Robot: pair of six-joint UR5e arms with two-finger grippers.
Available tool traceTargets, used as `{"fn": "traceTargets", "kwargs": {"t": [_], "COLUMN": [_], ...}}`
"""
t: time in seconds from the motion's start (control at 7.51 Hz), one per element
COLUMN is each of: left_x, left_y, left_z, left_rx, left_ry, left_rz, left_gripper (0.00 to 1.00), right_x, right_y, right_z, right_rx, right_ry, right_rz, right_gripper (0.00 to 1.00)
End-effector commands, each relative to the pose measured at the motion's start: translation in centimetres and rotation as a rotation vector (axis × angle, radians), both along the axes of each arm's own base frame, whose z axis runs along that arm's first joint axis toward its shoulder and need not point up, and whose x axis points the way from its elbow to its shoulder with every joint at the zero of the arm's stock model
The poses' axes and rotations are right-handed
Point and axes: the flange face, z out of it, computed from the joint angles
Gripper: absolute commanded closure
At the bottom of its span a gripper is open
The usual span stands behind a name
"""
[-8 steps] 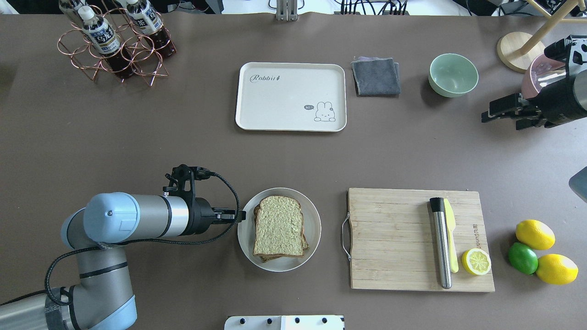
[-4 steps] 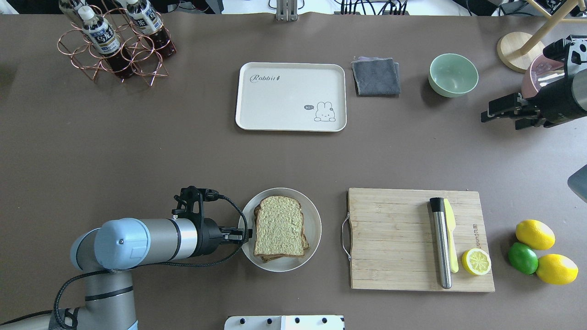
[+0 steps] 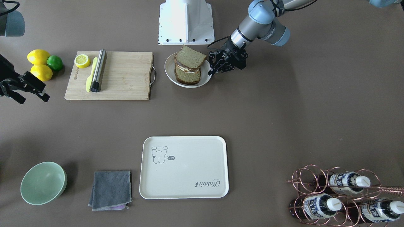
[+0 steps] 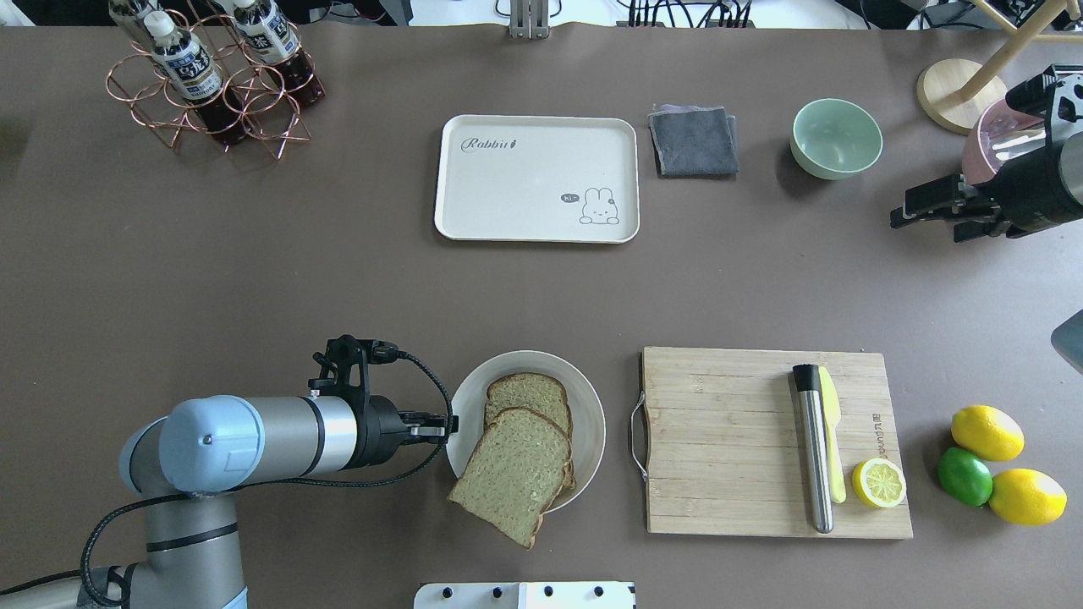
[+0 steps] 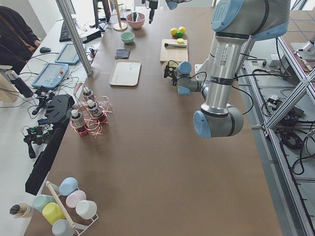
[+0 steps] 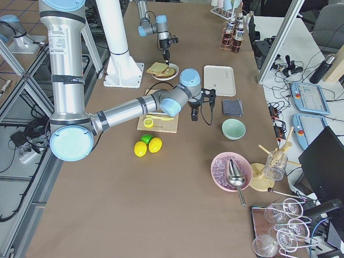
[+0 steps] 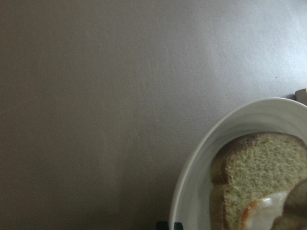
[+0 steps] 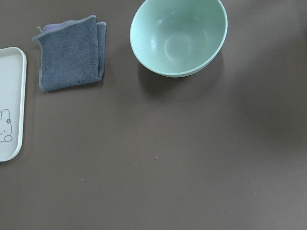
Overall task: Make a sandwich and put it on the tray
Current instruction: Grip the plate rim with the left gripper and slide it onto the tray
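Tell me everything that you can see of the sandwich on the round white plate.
The sandwich is two square slices of pale, speckled bread with brown crust, and a white fried egg shows between them. It lies in the round white plate. The top slice sits askew, and one corner overhangs the rim toward the robot. The left gripper is beside the rim.

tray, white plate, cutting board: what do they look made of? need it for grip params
Tray: cream, matte, with a printed rabbit drawing; likely moulded plastic or fibre composite, cannot tell which.
Plate: white, smooth, faint sheen; ceramic or melamine, the look leaves it open.
Cutting board: pale wood or bamboo, with visible parallel strips and grain and a dull, unvarnished look.
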Motion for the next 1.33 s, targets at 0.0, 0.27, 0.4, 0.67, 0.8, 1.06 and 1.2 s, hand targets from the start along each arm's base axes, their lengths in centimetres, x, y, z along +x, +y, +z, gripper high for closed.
{"fn": "traceTargets", "kwargs": {"t": [0.0,0.27,0.4,0.67,0.8,1.06,1.2], "left_x": [-1.1,-1.0,-0.9,-1.2,-1.2,-2.0,-2.1], "left_y": [-1.2,-2.0,-2.6,-6.1,-6.6,-8.2,-8.7], "left_z": [-0.9,-0.7,-1.2,-4.9,-5.8,-7.4,-8.1], "left_rx": [-0.014,-0.027,-0.059,-0.220,-0.267,-0.428,-0.493], "left_ry": [-0.005,-0.044,-0.059,-0.101,-0.097,-0.029,-0.005], "left_rz": [0.007,-0.006,-0.021,-0.044,-0.063,-0.134,-0.158], "left_gripper": [1.00,1.00,1.00,1.00,1.00,1.00,1.00], "right_x": [0.0,0.0,0.0,0.0,0.0,0.0,0.0], "right_y": [0.0,0.1,0.1,0.0,0.0,-0.1,-0.1], "right_z": [0.2,0.3,0.3,0.3,0.3,0.4,0.2], "right_rx": [-0.003,-0.003,-0.003,-0.003,-0.003,-0.002,0.001], "right_ry": [0.002,0.002,0.002,0.003,0.003,0.007,0.006], "right_rz": [0.000,0.000,0.000,0.001,0.001,0.005,0.007], "right_gripper": [0.01,0.01,0.01,0.01,0.01,0.01,0.01]}}
